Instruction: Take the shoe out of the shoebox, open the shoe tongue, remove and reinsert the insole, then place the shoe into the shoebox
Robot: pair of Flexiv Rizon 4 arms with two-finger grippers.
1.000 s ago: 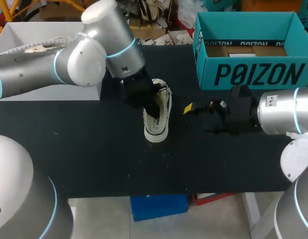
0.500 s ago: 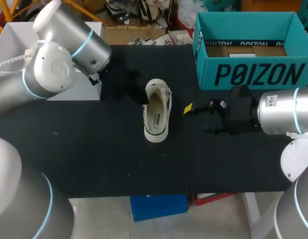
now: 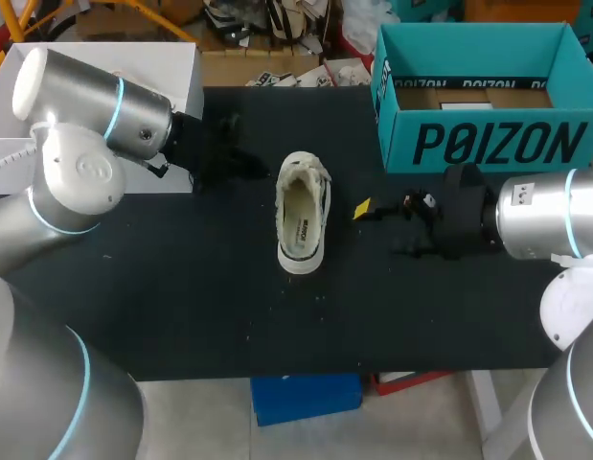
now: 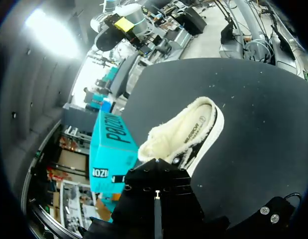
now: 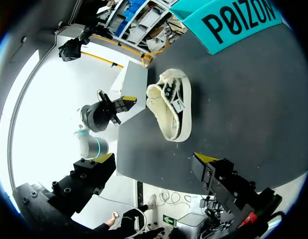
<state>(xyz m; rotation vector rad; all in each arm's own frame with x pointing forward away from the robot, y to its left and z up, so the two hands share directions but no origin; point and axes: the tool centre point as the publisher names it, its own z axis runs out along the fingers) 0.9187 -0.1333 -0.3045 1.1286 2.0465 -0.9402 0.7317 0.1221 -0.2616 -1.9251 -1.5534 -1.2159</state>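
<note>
Cream shoe (image 3: 304, 213) lies sole-down, toe toward the far edge, heel toward me; right gripper (image 5: 154, 158) spread empty, left gripper's (image 5: 116, 104) state unclear.

My left arm (image 3: 85, 163) bent at ten o'clock, left gripper (image 5: 122, 107) with fingers closed, empty, my right arm (image 3: 535, 218) level at three o'clock, right gripper (image 5: 155, 158) spread wide, empty, pointing toward nine o'clock

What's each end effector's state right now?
Left end effector: closed, empty.
Right end effector: open, empty.
</note>
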